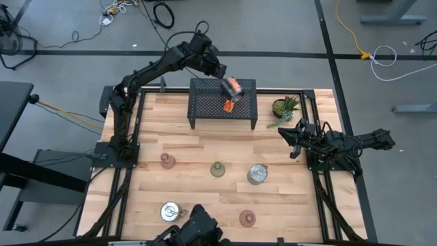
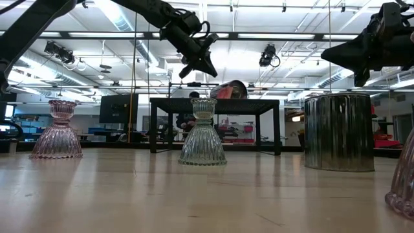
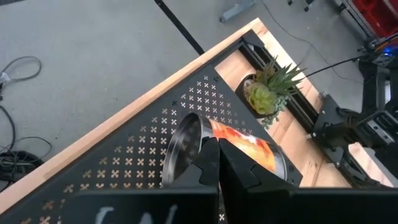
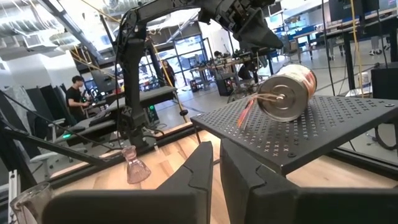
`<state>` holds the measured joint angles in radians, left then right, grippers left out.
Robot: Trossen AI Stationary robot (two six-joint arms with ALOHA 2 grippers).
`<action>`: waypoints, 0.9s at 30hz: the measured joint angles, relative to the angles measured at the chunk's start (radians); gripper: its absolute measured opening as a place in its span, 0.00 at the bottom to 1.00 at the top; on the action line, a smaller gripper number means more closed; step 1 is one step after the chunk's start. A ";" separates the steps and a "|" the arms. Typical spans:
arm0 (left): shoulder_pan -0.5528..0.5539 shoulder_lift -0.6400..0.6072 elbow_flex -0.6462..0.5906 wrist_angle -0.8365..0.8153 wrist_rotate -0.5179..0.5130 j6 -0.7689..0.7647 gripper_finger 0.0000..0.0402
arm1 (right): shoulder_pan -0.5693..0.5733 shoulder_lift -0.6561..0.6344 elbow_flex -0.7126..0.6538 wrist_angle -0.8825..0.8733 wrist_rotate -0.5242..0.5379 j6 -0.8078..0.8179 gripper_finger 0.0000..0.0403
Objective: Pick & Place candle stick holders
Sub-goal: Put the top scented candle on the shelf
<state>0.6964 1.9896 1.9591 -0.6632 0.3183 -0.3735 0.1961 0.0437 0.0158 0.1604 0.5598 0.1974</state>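
Silver metal with an orange part, one candle stick holder [image 1: 232, 87] lies on its side on top of the black mesh rack [image 1: 205, 102] at the far edge of the wooden bench [image 1: 184, 147]. The left pincer [image 1: 220, 70] hangs just above and beside it; in the left wrist view its two dark fingers [image 3: 211, 163] stand closed together with nothing between them, apart from the holder [image 3: 249, 146] that lies beyond them on the rack [image 3: 137, 168]. In the right wrist view the same holder [image 4: 287, 93] shows tipped over on the mesh, its round base facing the camera.

The right pincer [image 1: 292, 137] waits over the right side of the bench, near the spiky green potted plant [image 1: 285, 107]; its fingers [image 4: 198, 169] sit close together with only a narrow gap and hold nothing.

On the bench stand the other holders: a pinkish glass holder [image 1: 166, 160] on the left, an olive-green glass holder [image 1: 217, 169] in the middle, a silver holder [image 1: 257, 173] just to its right, a second silver holder [image 1: 169, 211] at the near left, and a second pinkish glass holder [image 1: 248, 218] at the near right. All five stand well apart from one another.
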 joint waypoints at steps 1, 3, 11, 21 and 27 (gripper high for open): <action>0.000 0.000 0.000 0.000 0.000 0.002 0.00 | 0.000 0.000 0.000 0.000 0.000 0.000 0.08; 0.000 0.000 0.000 -0.002 0.000 0.012 0.00 | 0.000 0.000 0.000 0.000 0.000 0.000 0.08; -0.021 0.000 0.000 -0.002 -0.056 0.101 0.03 | 0.000 0.000 0.000 -0.014 0.000 0.007 0.08; -0.033 0.000 0.000 -0.008 -0.099 0.131 0.02 | 0.000 0.000 0.000 -0.014 0.000 0.035 0.08; -0.033 0.000 0.000 -0.011 -0.139 0.136 0.04 | 0.000 0.000 0.000 -0.014 0.000 0.039 0.08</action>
<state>0.6632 1.9892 1.9591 -0.6738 0.1794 -0.2377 0.1959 0.0437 0.0160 0.1465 0.5601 0.2367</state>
